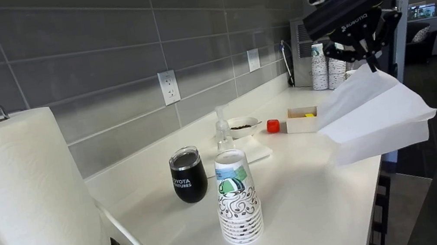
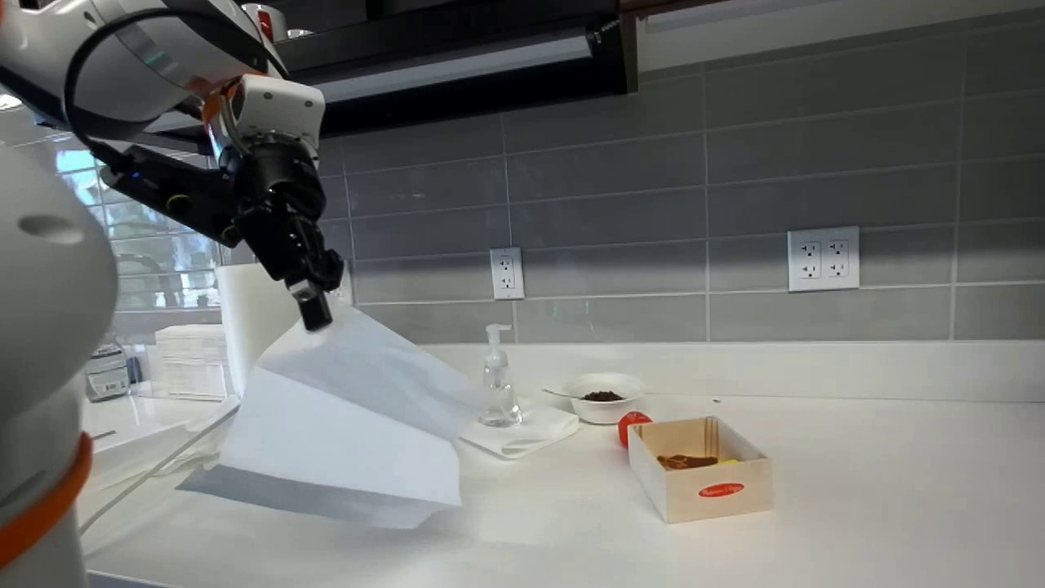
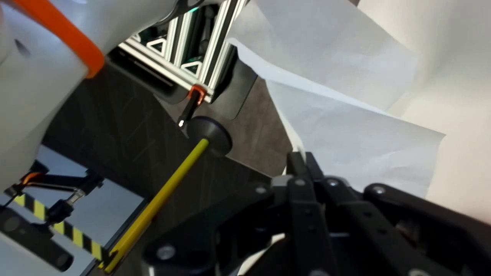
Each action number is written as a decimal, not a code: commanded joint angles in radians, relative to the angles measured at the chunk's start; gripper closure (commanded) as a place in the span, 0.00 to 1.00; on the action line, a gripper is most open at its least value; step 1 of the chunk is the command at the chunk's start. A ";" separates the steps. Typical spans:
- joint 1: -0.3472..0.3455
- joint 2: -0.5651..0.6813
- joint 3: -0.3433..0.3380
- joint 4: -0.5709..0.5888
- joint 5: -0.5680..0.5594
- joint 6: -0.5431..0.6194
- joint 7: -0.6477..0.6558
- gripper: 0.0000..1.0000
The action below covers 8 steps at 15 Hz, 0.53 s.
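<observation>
Claw [image 3: 305, 158] pinches wht paper [image 2: 347, 429] — hangs creased nr cntr [image 1: 301, 201].

The sheet [image 3: 356, 124] is viewed closely, downward, from the wrist. Table [image 2: 882, 474] and wall [image 2: 608, 237] are shared by both exterior views.

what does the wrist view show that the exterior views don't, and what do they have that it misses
Only the wrist view shows the yellow pole and the striped bar. Only the exterior views show the soap dispenser, the white bowl and the wooden box, all three in both; the black tumbler shows in an exterior view too. All share the gripper, shut on the white sheet.
</observation>
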 commanded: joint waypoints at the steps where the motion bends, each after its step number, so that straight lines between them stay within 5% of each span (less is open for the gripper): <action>1: -0.033 0.100 0.032 0.068 -0.083 -0.115 0.062 1.00; 8: -0.004 0.384 0.037 0.097 -0.172 -0.073 0.105 1.00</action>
